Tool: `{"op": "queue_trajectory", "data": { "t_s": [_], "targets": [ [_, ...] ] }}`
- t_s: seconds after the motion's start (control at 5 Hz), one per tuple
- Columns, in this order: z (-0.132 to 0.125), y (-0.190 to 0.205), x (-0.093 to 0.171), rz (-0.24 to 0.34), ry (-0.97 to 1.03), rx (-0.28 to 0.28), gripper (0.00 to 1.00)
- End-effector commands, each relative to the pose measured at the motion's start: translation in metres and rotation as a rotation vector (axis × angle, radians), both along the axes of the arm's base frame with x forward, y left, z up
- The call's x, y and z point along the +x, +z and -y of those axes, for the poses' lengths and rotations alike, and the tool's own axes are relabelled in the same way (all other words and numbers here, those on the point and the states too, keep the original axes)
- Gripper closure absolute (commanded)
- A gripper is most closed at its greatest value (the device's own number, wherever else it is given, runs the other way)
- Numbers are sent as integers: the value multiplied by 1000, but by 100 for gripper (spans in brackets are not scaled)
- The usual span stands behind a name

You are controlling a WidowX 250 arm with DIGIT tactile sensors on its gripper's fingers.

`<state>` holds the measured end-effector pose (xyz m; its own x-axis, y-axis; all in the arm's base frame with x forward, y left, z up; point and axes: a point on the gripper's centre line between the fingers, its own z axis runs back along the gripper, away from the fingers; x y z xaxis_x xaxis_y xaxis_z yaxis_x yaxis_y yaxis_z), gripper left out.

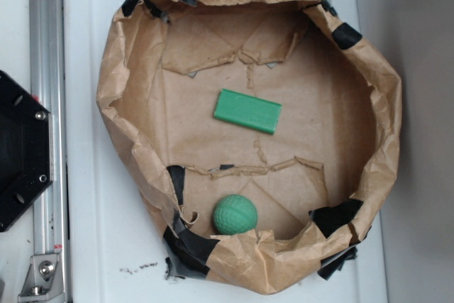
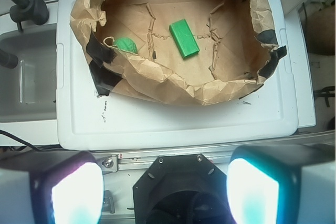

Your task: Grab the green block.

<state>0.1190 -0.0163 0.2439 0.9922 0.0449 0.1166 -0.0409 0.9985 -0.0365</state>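
Note:
The green block point(image 1: 247, 111) point(image 2: 184, 38) is a flat bright green bar lying on the floor of a brown paper basin point(image 1: 135, 133) point(image 2: 173, 85), near its middle. A round dimpled green ball point(image 1: 235, 214) point(image 2: 126, 45) rests by the basin's wall, apart from the block. In the wrist view my gripper point(image 2: 165, 190) is open, its two pale pads far apart with nothing between them. It hangs well back from the basin, over the black robot base point(image 2: 176, 190). The exterior view does not show the gripper.
The paper basin has crumpled raised walls patched with black tape point(image 1: 190, 243) and sits on a white lid point(image 1: 92, 232) point(image 2: 173, 121). An aluminium rail point(image 1: 48, 104) point(image 2: 210, 156) and the black base plate point(image 1: 18, 154) lie beside the lid. A grey sink with a dark faucet is at left.

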Motion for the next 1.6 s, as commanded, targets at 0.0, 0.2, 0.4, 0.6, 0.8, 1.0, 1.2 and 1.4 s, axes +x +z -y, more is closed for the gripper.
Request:
{"op": "queue_trajectory", "data": {
  "t_s": [0.0, 0.2, 0.4, 0.6, 0.8, 1.0, 1.2, 1.4],
  "targets": [
    [0, 0, 0, 0, 0, 0, 0],
    [-14, -5, 50, 16, -95, 90, 0],
    [-11, -31, 102, 85, -260, 137, 0],
    [-11, -84, 144, 17, -342, 193, 0],
    [-14, -138, 155, -71, -460, 238, 0],
    [-26, -188, 149, -55, -528, 176, 0],
    [-45, -232, 133, -32, -443, 54, 0],
    [-45, -251, 149, -71, -468, 58, 0]
  ]
}}
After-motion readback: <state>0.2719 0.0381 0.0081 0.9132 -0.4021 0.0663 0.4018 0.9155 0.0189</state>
